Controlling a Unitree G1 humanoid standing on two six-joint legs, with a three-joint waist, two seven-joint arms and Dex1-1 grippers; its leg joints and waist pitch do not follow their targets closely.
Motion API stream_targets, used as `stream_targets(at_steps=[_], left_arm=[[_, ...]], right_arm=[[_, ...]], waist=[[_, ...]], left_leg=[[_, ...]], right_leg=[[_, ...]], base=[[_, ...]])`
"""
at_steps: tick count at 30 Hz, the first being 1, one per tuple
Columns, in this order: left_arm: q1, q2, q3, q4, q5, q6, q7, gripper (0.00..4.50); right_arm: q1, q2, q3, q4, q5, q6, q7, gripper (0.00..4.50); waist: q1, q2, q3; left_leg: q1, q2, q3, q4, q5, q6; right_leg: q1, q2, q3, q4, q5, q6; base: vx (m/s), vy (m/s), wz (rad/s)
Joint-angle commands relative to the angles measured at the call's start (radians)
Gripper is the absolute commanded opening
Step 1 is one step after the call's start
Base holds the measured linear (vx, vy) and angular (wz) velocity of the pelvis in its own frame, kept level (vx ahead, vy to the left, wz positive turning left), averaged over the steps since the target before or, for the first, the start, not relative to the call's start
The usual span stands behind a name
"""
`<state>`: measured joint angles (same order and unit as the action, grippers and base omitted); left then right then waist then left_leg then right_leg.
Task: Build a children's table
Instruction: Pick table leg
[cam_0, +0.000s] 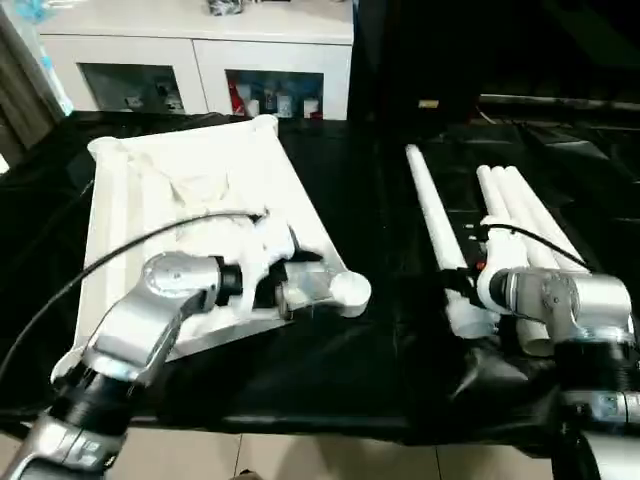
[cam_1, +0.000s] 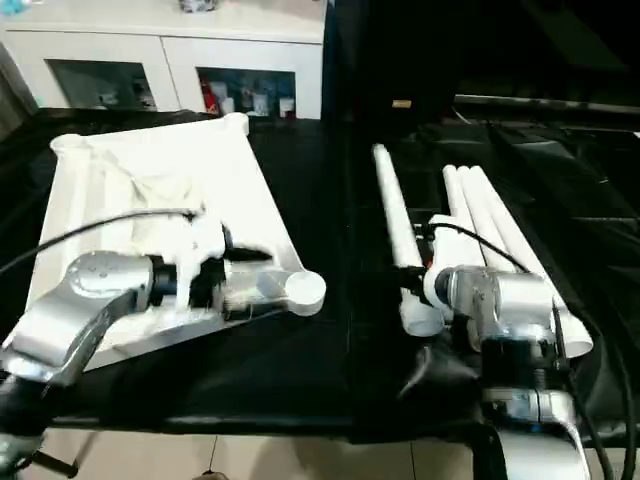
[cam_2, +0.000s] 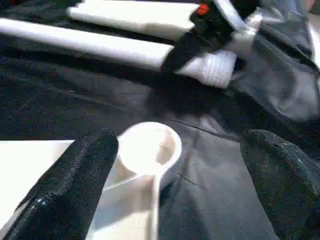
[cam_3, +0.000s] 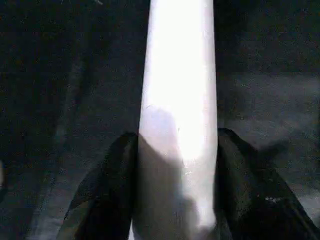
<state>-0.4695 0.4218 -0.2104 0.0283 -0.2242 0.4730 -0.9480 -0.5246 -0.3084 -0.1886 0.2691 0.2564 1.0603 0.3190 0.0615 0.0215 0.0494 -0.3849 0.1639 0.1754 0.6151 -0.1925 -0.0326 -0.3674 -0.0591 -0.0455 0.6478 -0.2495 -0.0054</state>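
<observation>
Right tool (cam_3: 175, 175): clenched on leg (cam_3: 179, 100), fingers touching both its sides. Left tool (cam_2: 175, 175): released, wide, corner socket (cam_2: 150, 150) of top (cam_0: 200, 190) between fingers. Three legs (cam_0: 520, 210) beside right tool, on surface (cam_0: 350, 370).

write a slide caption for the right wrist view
Right gripper with its jaws closed against both sides of a white table leg lying on the black-draped work table.

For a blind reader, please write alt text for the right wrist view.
A white table leg runs up the middle, lying on black cloth. The right end effector has one black finger against each side of it.
</observation>
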Motion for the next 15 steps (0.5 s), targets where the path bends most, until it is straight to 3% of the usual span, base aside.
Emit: stream_targets(at_steps=[1,4,7,10,11,15], left_arm=[[-0.063,-0.055,0.079,0.042,-0.043,0.034,0.093,4.50],[-0.106,-0.109,0.133,0.077,-0.090,0.070,0.152,4.50],[-0.209,-0.230,0.257,0.150,-0.232,0.194,0.255,4.50],[-0.267,-0.305,0.322,0.163,-0.353,0.307,0.284,4.50],[-0.267,-0.305,0.322,0.163,-0.353,0.307,0.284,4.50],[-0.283,-0.360,0.344,0.144,-0.391,0.392,0.334,4.50]], right_arm=[[0.021,0.015,-0.022,-0.061,0.073,-0.063,0.088,1.92],[0.036,0.022,-0.045,-0.085,0.119,-0.078,0.142,1.91],[0.078,0.045,-0.104,-0.194,0.280,-0.094,0.317,1.91],[0.133,0.048,-0.104,-0.288,0.383,-0.111,0.450,1.89],[0.133,0.048,-0.104,-0.288,0.383,-0.111,0.450,1.89],[0.175,0.051,-0.084,-0.345,0.428,-0.125,0.504,1.89]], waist=[[0.003,-0.010,-0.064],[0.009,-0.012,-0.066],[0.018,-0.009,-0.066],[0.029,-0.007,-0.068],[0.033,-0.010,-0.068],[0.034,-0.010,-0.062]], left_leg=[[0.021,0.061,-0.018,-0.069,-0.062,-0.011],[0.017,0.061,-0.021,-0.068,-0.048,0.016],[0.016,0.060,-0.019,-0.061,-0.032,0.050],[0.017,0.063,-0.021,-0.058,-0.020,0.075],[0.015,0.063,-0.021,-0.057,-0.022,0.082],[0.016,0.064,-0.023,-0.063,-0.049,0.067]], right_leg=[[0.044,-0.087,0.051,-0.070,0.077,-0.245],[0.047,-0.091,0.050,-0.069,0.096,-0.268],[0.046,-0.091,0.049,-0.067,0.122,-0.286],[0.045,-0.092,0.048,-0.066,0.147,-0.293],[0.047,-0.093,0.048,-0.066,0.152,-0.298],[0.044,-0.092,0.047,-0.079,0.057,-0.284]], base=[[0.000,0.000,0.00],[0.000,0.000,0.00],[0.000,0.000,0.00],[0.000,0.000,0.00],[0.000,0.000,0.00],[0.000,0.000,0.00]])
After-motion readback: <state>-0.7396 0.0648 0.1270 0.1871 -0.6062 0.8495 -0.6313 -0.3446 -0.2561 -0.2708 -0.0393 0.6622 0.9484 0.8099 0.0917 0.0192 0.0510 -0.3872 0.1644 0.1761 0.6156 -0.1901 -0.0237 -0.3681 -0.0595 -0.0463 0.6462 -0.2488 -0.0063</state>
